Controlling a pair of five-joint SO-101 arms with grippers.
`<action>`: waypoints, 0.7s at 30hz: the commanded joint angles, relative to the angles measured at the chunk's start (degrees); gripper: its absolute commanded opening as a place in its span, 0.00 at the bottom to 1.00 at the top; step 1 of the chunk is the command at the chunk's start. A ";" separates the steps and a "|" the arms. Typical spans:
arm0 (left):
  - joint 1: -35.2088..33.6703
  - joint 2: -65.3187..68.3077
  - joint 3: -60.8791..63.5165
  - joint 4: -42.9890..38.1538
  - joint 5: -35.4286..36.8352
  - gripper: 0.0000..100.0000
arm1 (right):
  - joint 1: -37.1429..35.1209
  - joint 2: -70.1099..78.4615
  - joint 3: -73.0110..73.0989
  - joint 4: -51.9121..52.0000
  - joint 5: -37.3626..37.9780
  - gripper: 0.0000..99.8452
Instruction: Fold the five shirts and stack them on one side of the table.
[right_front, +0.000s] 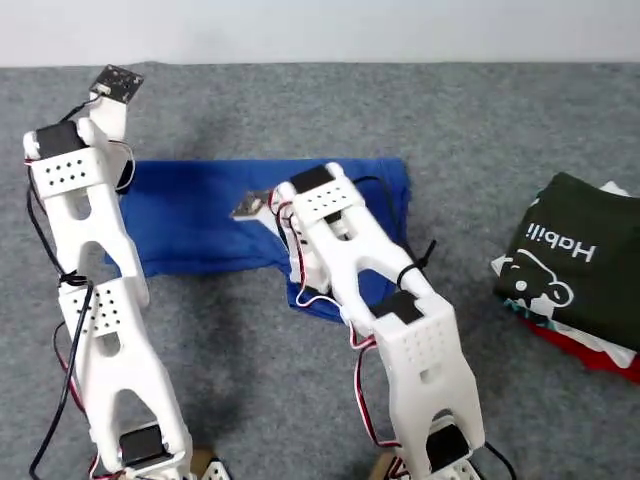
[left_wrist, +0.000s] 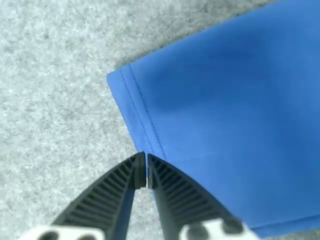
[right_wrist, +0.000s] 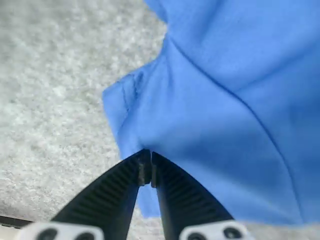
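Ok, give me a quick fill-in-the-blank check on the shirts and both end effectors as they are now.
1. The spread shirt under both arms is ___ in colour.
2. The top shirt on the stack is dark ___.
3. The left end effector and the right end effector are each ___ on the spread shirt's edge.
4. The stack lies on the ___ arm's side of the table.

Missing words: blue; green; shut; right.

Bright, even light falls from overhead on the grey table. Soft, faint shadows hug the arms, deepest around 11 o'clock. In the right wrist view, the blue shirt shows gentle shading along its folds.
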 joint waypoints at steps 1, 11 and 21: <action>0.00 -4.57 -5.05 1.41 2.73 0.01 | 3.65 -9.89 -2.99 0.66 -0.62 0.01; 8.18 -7.65 -5.76 1.67 5.01 0.06 | 19.74 -31.08 -2.99 6.55 -0.62 0.01; 24.44 -25.58 19.74 1.58 3.08 0.07 | 34.77 -43.21 -2.55 8.40 -0.62 0.01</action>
